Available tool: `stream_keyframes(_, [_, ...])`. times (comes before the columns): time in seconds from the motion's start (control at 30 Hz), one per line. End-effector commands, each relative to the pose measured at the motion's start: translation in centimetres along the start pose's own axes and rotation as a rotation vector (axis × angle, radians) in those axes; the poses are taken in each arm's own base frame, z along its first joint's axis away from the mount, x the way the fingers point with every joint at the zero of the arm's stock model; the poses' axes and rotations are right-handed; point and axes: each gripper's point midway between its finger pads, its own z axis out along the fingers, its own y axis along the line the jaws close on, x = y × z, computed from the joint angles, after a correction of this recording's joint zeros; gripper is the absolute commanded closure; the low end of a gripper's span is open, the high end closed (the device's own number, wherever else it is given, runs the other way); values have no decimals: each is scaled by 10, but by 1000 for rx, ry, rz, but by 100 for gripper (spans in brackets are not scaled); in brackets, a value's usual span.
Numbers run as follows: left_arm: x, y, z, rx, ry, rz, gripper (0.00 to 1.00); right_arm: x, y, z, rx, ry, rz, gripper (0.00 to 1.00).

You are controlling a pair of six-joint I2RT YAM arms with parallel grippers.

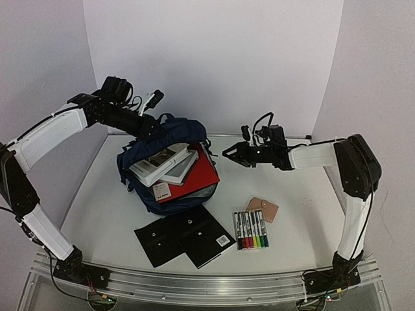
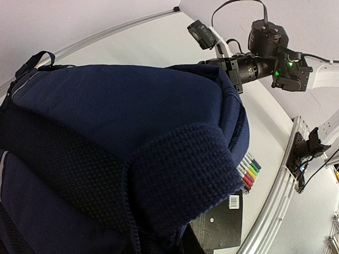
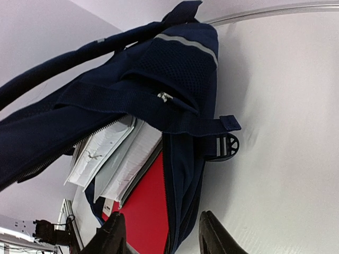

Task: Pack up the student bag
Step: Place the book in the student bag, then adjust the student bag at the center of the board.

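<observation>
White table (image 1: 305, 194) bears student bag (image 1: 174, 128); barcode sticker (image 1: 224, 240) on black folder (image 1: 198, 236) illegible.

You see the backpack (image 3: 175, 69) upper left, books (image 3: 116, 159) and red folder (image 3: 143, 211) sticking out; gripper (image 3: 161, 237) parted at bottom.

— What colour is the backpack (image 1: 175, 126)?
— Navy blue, with a mesh-textured strap (image 3: 169, 66) crossed by a pale grey stripe (image 3: 185, 42).
— And the things in it?
— A red folder (image 1: 201, 172) and white books (image 1: 159, 162).
— On the white table (image 1: 305, 214)?
— Two black folders (image 1: 185, 238), one with a white barcode label (image 1: 224, 240). Also a tan card holder (image 1: 262, 208) and markers (image 1: 250, 230) capped red, orange, yellow, green.
</observation>
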Motion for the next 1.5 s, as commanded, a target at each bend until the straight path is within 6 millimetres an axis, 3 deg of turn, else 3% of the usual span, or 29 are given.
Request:
stream_keyframes(0.0, [-18,8,-25,-93,-95,-57,100,-1,40,18,-123,13,-74,62])
stream_keyframes(0.23, [-33,2,-12,-10,-124,-90,100,0,54,32,-104,-16,-89,63])
stream_keyframes(0.33, [-42,1,15,76,-135,-138,100,-3,40,21,-11,-80,-49,65])
stream_keyframes(0.5, [-76,1,63,91,-210,-179,100,-1,16,-22,167,-215,27,65])
stream_keyframes(0.63, [-106,-3,103,87,-289,-229,100,8,15,-67,229,-291,50,62])
stream_keyframes(0.8, [-122,3,142,115,-363,-349,98,17,17,-117,291,-372,65,50])
stream_keyframes(0.83, [-123,3,146,120,-360,-358,95,17,20,-125,293,-383,65,48])
stream_keyframes(0.9, [-119,3,148,114,-340,-348,74,20,22,-135,308,-383,62,46])
stream_keyframes(1.0, [-105,-1,133,87,-317,-282,44,21,25,-144,319,-387,51,44])
stream_keyframes(1.07, [-96,-9,109,69,-325,-217,28,21,27,-146,316,-386,44,44])
stream_keyframes(1.17, [-57,-13,79,25,-303,-155,10,20,33,-143,304,-374,30,43])
stream_keyframes(1.23, [-37,-11,56,-21,-306,-144,6,20,39,-138,293,-362,10,41])
stream_keyframes(1.27, [-17,-5,50,-49,-287,-164,4,21,43,-136,289,-357,-2,40])
stream_keyframes(1.47, [73,46,21,-237,-227,-368,2,32,61,-105,222,-282,5,26])
